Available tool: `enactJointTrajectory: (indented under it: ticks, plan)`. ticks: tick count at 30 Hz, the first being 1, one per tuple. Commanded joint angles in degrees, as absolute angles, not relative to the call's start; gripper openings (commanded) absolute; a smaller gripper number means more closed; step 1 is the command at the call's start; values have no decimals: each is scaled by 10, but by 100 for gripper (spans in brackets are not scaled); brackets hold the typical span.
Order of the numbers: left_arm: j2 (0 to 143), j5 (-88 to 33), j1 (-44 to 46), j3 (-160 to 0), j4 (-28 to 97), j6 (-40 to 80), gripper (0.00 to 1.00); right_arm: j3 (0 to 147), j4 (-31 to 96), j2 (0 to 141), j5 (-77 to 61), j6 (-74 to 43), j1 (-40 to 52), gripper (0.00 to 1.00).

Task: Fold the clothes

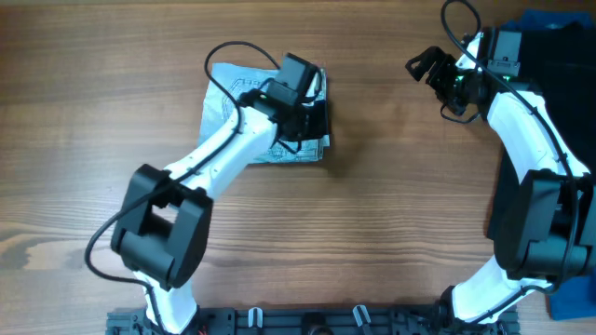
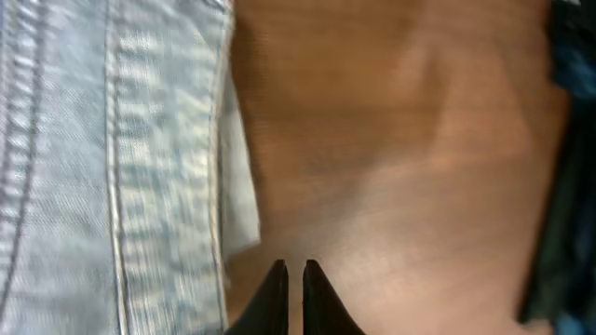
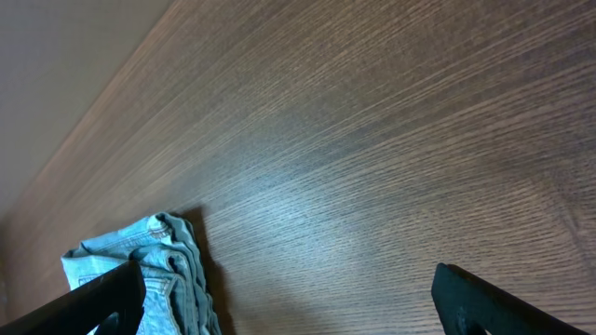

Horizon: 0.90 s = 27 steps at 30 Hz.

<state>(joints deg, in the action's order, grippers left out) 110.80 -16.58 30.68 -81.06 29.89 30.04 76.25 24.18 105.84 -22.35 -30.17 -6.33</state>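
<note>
The light blue denim shorts (image 1: 233, 102) lie folded into a compact stack at the back left of the wooden table. My left gripper (image 1: 317, 119) hovers at the stack's right edge; in the left wrist view its fingers (image 2: 289, 270) are shut and hold nothing, just right of the denim hem (image 2: 121, 167). My right gripper (image 1: 424, 65) is open and empty, raised at the back right. The right wrist view shows the folded shorts (image 3: 154, 265) far off, behind the left fingertip, with its fingers (image 3: 289, 298) spread wide.
A black garment (image 1: 559, 121) lies along the right side of the table, with a darker royal-blue garment (image 1: 549, 23) at the back right corner and another blue patch (image 1: 577, 302) at the front right. A dark cloth edge (image 2: 563, 186) shows in the left wrist view.
</note>
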Motion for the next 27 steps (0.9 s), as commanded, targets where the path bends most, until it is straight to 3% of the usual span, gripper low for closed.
enactJointTrajectory:
  ticks: [1,8,17,24,27]
  plan:
    - [1140,-57,310,-810,254,357,6,761,241,1059,-213,-302,-62,99]
    - [1175,-10,310,-810,138,380,4,761,241,1059,-214,-302,-62,100]
    - [1234,-10,310,-809,159,380,4,761,241,1059,-214,-302,-62,99]
    - [1230,-39,310,-809,302,390,4,761,241,1059,-214,-302,-62,99]
    - [1204,-19,305,-810,408,324,4,761,241,1059,-214,-302,-62,100]
